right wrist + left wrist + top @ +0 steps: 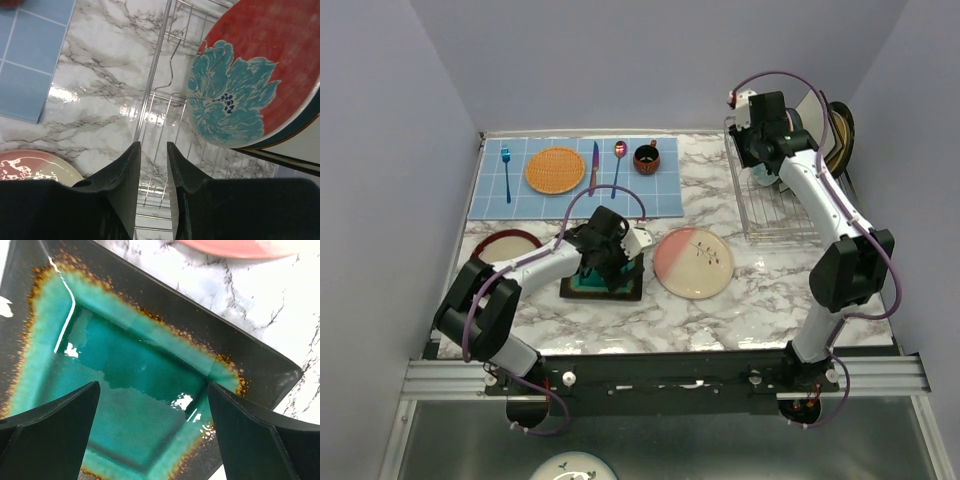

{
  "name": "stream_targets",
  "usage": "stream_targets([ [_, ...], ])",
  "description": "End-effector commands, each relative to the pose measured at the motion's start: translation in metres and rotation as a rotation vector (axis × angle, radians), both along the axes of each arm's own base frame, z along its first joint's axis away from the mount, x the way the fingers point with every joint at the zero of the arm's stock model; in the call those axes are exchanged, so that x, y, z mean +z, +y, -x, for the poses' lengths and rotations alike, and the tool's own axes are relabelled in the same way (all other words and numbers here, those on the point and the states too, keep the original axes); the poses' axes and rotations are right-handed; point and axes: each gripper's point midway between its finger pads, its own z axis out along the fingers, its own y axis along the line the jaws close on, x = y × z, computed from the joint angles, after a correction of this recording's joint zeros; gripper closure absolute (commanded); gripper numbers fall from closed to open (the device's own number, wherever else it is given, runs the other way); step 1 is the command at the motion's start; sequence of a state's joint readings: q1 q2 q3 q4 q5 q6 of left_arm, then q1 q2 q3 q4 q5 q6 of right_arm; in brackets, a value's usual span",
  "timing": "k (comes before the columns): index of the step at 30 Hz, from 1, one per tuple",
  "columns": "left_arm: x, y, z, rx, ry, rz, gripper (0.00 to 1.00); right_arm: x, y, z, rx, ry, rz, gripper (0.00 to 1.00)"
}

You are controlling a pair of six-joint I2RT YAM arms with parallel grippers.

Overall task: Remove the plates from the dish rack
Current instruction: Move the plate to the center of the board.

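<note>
We are judging the step in hand to be the release of one unloaded plate. The left end effector [152, 427] is hanging released, its fingers [50, 430] spread wide, directly over the teal square plate [135, 355]. This plate is lying flat on the desk [770, 290], at 9 o'clock of the pink-and-cream plate [692, 262].

The right end effector [152, 175] is hovering over the dish rack [775, 215]. Its fingers are drawn almost together and are grasping nothing. The flowered plate [240, 80] is standing in the rack at 2 o'clock of those fingers, with more plates stacked behind it.

The next move is calling for three actions:
- lifting the left arm clear of the teal plate;
- opening the right fingers;
- aligning them across the flowered plate's rim before closing.
</note>
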State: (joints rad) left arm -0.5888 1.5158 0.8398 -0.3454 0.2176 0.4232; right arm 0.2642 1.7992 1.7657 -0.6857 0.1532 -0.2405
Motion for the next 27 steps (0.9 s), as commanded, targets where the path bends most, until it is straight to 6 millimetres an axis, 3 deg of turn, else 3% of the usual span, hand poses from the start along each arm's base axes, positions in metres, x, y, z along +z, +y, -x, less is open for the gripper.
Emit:
stream_targets([
  [1, 0.035, -0.006, -0.014, -0.004, -0.077, 0.043, 0.01, 0.044, -0.021, -0.01, -0.08, -0.093, 0.029, 0.59],
  [5, 0.08, -0.017, -0.032, 0.009, -0.168, 0.13, 0.01, 0.064, -0.041, -0.016, -0.132, -0.135, 0.034, 0.49],
  [6, 0.089, -0.02, -0.034, 0.009, -0.184, 0.149, 0.01, 0.067, -0.046, -0.017, -0.143, -0.137, 0.038, 0.44],
  [7, 0.096, -0.022, -0.036, 0.009, -0.193, 0.162, 0.01, 0.072, -0.05, -0.021, -0.157, -0.147, 0.037, 0.32],
  [8, 0.107, -0.026, -0.041, 0.021, -0.209, 0.187, 0.01, 0.075, -0.057, -0.023, -0.175, -0.151, 0.039, 0.3],
  [14, 0.138, -0.039, -0.059, 0.042, -0.262, 0.266, 0.01, 0.08, -0.095, -0.042, -0.26, -0.15, 0.072, 0.3],
  [19, 0.151, -0.044, -0.082, 0.078, -0.325, 0.294, 0.01, 0.059, -0.104, -0.055, -0.283, -0.119, 0.088, 0.35],
  [21, 0.152, -0.045, -0.088, 0.089, -0.337, 0.304, 0.01, 0.054, -0.11, -0.065, -0.296, -0.121, 0.085, 0.41],
  [27, 0.155, -0.047, -0.098, 0.114, -0.335, 0.327, 0.01, 0.037, -0.114, -0.078, -0.313, -0.107, 0.04, 0.46],
])
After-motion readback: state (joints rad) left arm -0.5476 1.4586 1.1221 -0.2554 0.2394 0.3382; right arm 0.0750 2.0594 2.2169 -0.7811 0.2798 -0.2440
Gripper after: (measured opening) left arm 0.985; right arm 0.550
